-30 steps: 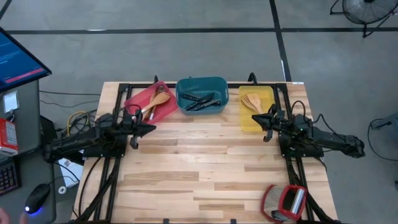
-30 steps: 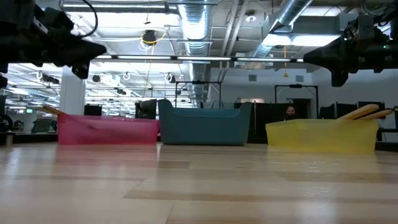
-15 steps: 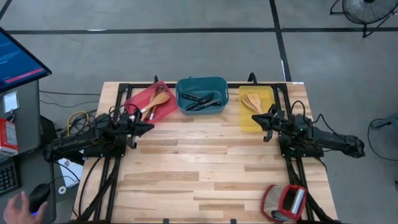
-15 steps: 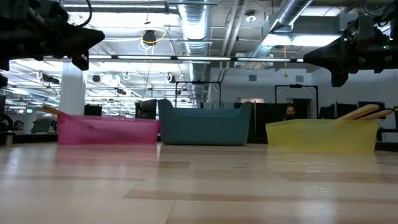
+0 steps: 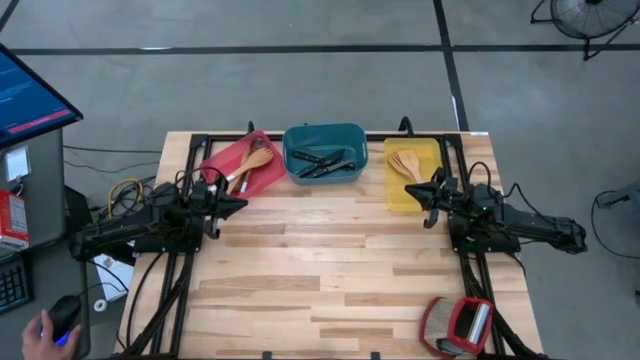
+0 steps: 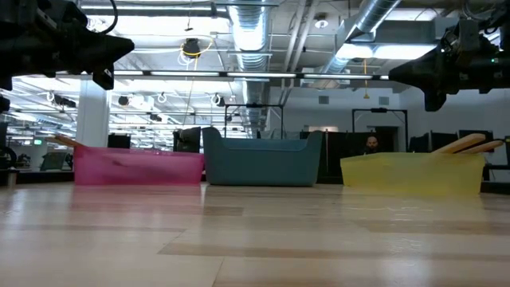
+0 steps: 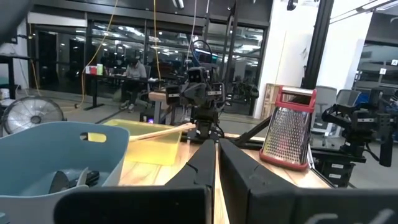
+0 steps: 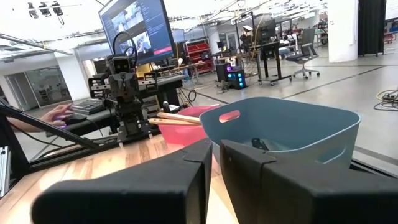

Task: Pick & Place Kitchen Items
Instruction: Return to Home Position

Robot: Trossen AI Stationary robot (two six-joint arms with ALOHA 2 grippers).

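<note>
We find the slim black-handled knives heaped inside the teal rectangular tray, which sits at the middle of the far edge of the light wooden bench. Just beside the teal tray on its left, the red rectangular tray stands askew and holds the wooden spoons. On the teal tray's right, across a small gap, the yellow rectangular tray holds the light wooden slotted spatulas. In the low view their handles poke above its rim.

The left hand hangs above the bench, left of the teal tray and toward the bench's front, just off the red tray's near end. Its fingers are pressed together with nothing between them. The right hand hangs to the teal tray's right, over the near part of the yellow tray, and is slightly open and likewise empty.

Well apart from the teal tray, a bulky red-and-silver grater sits at the bench's near right corner. Off the bench, far to the teal tray's left, a person's hand rests on a dark computer mouse.
</note>
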